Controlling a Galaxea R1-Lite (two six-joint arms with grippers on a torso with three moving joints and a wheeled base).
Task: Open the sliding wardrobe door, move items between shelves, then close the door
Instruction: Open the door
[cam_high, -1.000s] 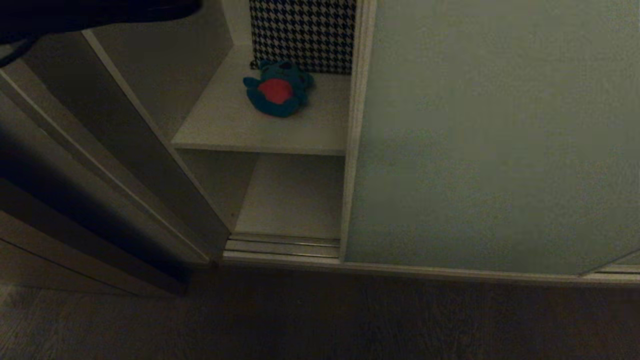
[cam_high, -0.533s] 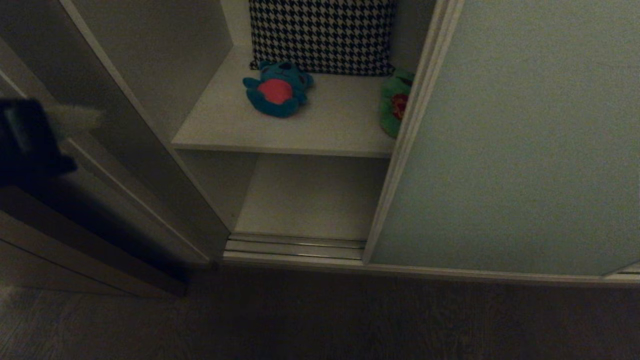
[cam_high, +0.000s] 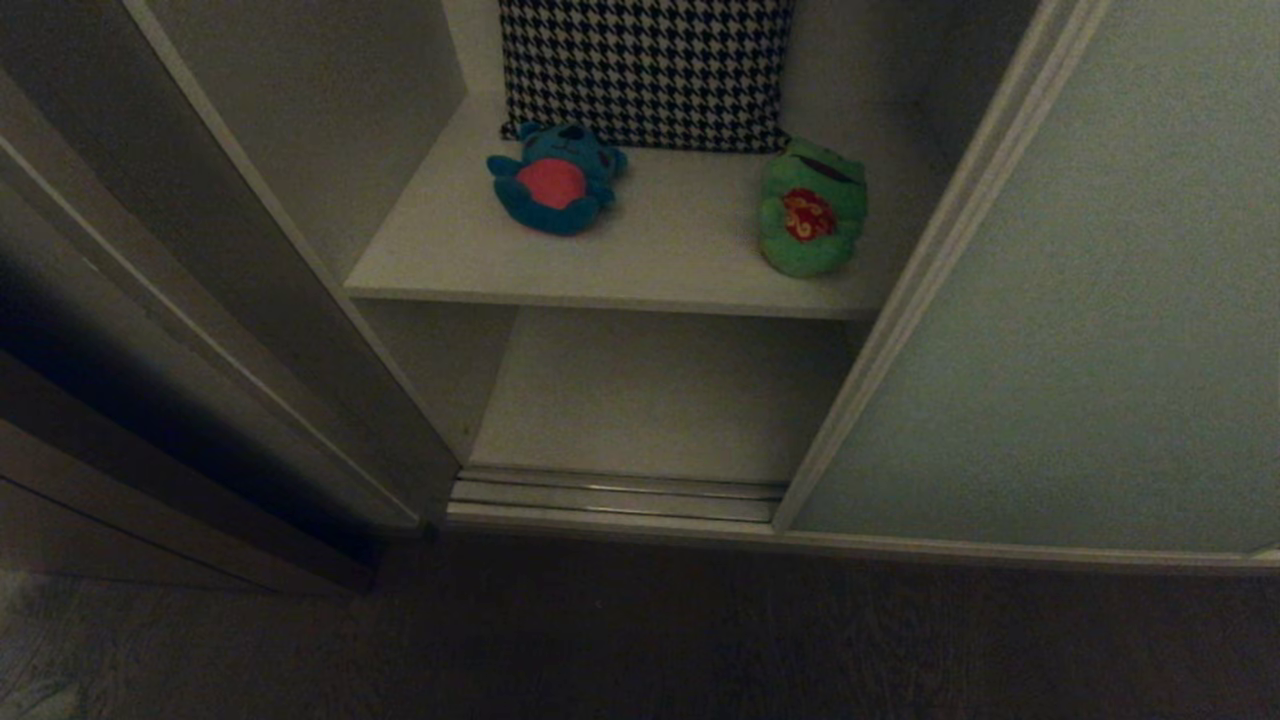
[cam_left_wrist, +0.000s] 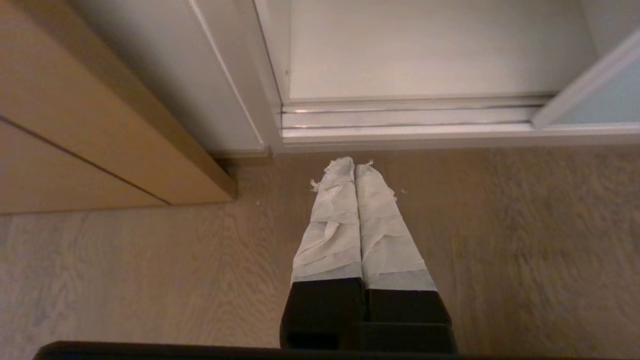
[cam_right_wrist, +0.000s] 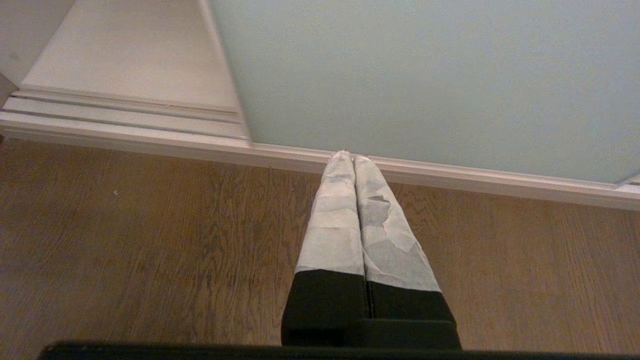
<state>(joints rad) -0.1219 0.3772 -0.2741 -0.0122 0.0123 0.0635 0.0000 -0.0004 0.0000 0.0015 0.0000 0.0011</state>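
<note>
both grippers' jaws are closed and empty above the floor, well apart from the blue plush (cam_high: 556, 180) and green frog (cam_high: 810, 210).

- The sliding wardrobe door (cam_high: 1100, 330) is seen on the right, the wardrobe standing open.
- A blue plush (cam_high: 556, 178) and a green frog (cam_high: 811, 208) are laid on the upper shelf (cam_high: 640, 265) (well apart).

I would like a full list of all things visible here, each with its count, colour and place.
sliding wardrobe door: one, pale grey-green, slid to the right, opening uncovered
upper shelf: one, white, carries both toys and the pillow
lower shelf: one, white, below it
blue plush toy: one, red belly, upper shelf, left
green frog plush: one, red patch, upper shelf, right
houndstooth pillow: one, black-and-white, behind the toys
floor: wood
left gripper: fingers shut, over floor
right gripper: fingers shut, over floor
</note>
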